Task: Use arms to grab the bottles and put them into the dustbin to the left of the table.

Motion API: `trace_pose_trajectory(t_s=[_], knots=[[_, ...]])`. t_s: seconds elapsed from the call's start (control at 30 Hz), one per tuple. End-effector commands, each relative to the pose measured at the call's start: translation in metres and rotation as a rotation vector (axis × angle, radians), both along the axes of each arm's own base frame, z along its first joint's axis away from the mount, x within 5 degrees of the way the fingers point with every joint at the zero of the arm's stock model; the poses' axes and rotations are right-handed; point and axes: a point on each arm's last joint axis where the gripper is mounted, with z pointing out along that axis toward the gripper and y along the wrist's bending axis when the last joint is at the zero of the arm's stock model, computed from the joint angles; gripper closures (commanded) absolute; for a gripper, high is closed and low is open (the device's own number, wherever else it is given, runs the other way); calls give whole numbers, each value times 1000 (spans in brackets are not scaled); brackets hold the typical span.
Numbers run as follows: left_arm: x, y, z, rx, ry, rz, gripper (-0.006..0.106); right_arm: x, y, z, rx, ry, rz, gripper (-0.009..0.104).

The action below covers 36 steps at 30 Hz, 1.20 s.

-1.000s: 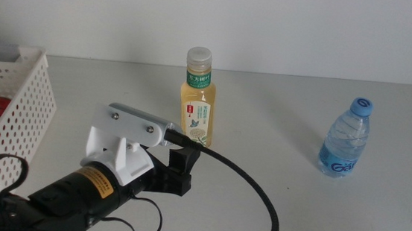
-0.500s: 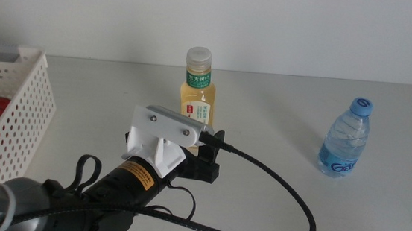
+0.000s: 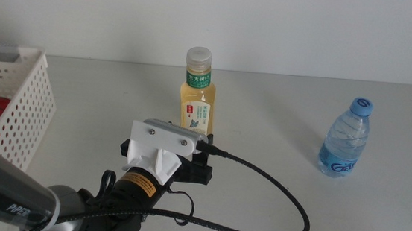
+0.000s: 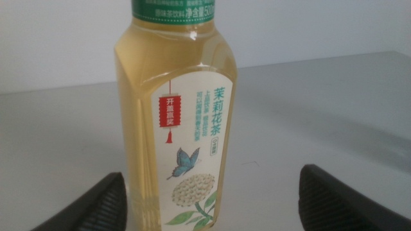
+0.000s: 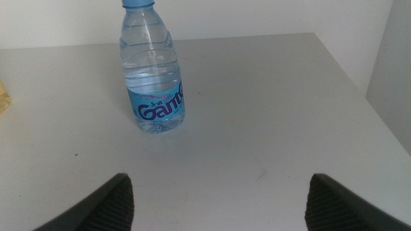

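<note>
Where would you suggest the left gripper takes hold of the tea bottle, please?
Grip the tea bottle across its lower labelled body, coming level from the near side. It stands upright, and the open left gripper already faces it, its fingers still short of that flat-sided part.

You were looking at a bare test bench, the sort found in a robotics lab rather than a home or shop. The table (image 3: 281, 107) was plain, matte and light grey-white, backed by a blank white wall (image 3: 274, 24) with no decoration. A white perforated basket (image 3: 20, 107) sat at its left edge, and a thick braided cable (image 3: 272, 211) trailed across the surface from a white camera mount (image 3: 162, 145) on a black arm.
</note>
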Motion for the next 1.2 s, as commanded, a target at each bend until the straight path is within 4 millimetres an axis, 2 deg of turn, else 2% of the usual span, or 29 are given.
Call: trace_pose_trajectory(t_s=[0.0,0.27,0.47,0.77,1.17], knots=[[3,-2,30,-95,-191,25,10,0,0,12,-17,-109,-3,1],[5,-1,30,-62,-199,36,10,0,0,12,-17,-109,-3,1],[30,-9,36,-30,-127,23,10,0,0,12,-17,-109,-3,1],[54,-8,48,-6,-126,19,10,0,0,12,-17,-109,-3,1],[85,-25,33,-12,-120,21,10,0,0,12,-17,-109,-3,1]])
